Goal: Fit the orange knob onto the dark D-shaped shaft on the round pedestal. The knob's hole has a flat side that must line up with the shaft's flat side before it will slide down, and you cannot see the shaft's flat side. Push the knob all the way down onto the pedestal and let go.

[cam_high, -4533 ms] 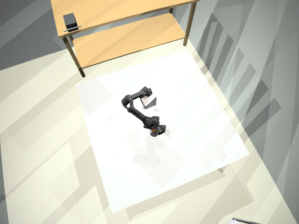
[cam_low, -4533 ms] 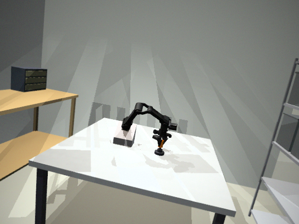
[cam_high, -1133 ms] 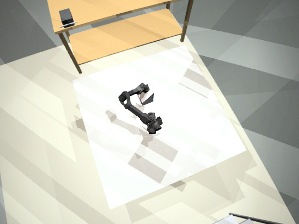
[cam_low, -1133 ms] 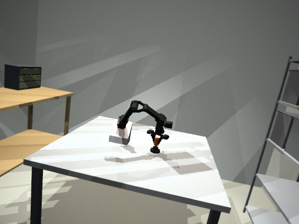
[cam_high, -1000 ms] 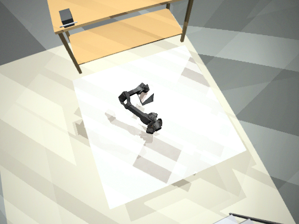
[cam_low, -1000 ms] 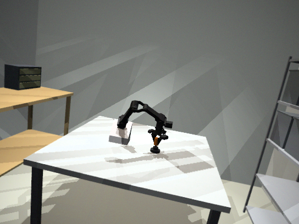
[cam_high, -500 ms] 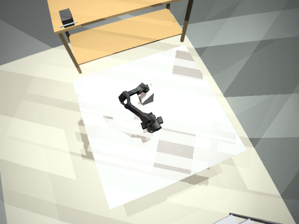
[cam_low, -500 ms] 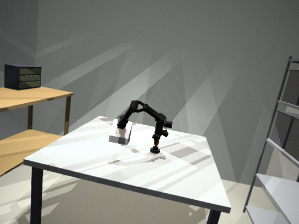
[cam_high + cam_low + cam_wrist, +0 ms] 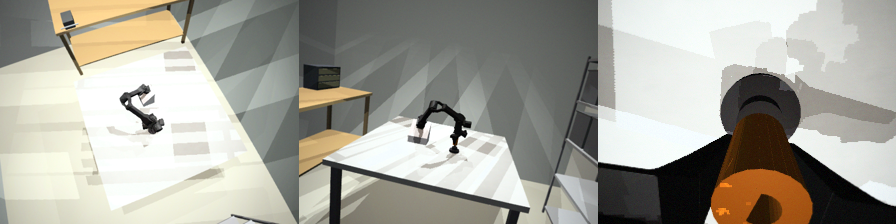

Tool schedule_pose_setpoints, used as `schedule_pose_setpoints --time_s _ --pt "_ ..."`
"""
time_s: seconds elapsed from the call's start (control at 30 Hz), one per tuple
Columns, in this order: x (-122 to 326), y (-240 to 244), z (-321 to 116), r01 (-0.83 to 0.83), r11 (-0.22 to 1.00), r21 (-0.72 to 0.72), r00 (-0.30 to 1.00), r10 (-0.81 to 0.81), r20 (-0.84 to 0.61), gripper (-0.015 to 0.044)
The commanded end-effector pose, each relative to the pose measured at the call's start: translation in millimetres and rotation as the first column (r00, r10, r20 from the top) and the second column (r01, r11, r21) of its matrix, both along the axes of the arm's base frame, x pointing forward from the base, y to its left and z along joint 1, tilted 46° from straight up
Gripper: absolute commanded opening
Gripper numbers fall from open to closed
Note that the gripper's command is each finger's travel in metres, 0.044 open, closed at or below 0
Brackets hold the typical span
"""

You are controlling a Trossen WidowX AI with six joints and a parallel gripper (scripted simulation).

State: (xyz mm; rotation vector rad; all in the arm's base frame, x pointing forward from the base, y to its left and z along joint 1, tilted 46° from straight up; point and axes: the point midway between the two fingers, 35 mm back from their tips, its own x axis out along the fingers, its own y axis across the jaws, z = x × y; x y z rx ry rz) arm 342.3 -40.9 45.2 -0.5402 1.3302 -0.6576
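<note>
Taking the round pedestal as the landmark and working from left to right in the exterior view: the pale block (image 9: 149, 100) (image 9: 418, 138) that the arm's base stands by lies well to the left of the round pedestal (image 9: 454, 150) (image 9: 730, 110). From there the black arm (image 9: 137, 112) (image 9: 447, 109) arches over to the right and comes down above the pedestal.

Directly over the pedestal, the gripper (image 9: 455, 140) (image 9: 758, 144) points downward and is pinching the orange knob (image 9: 456, 143) (image 9: 760, 150) between its fingers. The knob stands roughly upright, its lower end at or just above the shaft; whether it touches cannot be told. Its top face, in the wrist view, shows a D-shaped hole (image 9: 770, 207) with one straight side. The dark shaft's flat is out of sight.

The step in hand looks to be finding the matching angle. Done well, that calls for keeping the knob's axis square over the pedestal's centre, pressing down only lightly, and turning the wrist slowly in small amounts until the knob drops a little. Hard pressing before then could tip the knob or make it slip in the fingers, spoiling the angle. Once it gives, stop turning, push straight down until it seats on the pedestal, then let go and lift straight off.
</note>
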Motion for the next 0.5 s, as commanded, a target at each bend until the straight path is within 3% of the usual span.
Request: schedule_pose_setpoints --time_s 0.0,0.47 --pt "3.1 2.0 1.8 0.000 1.000 -0.001 1.000 0.000 0.010 0.0000" --pt "3.5 -2.4 -1.0 0.000 1.000 -0.001 1.000 0.000 0.010 0.0000"
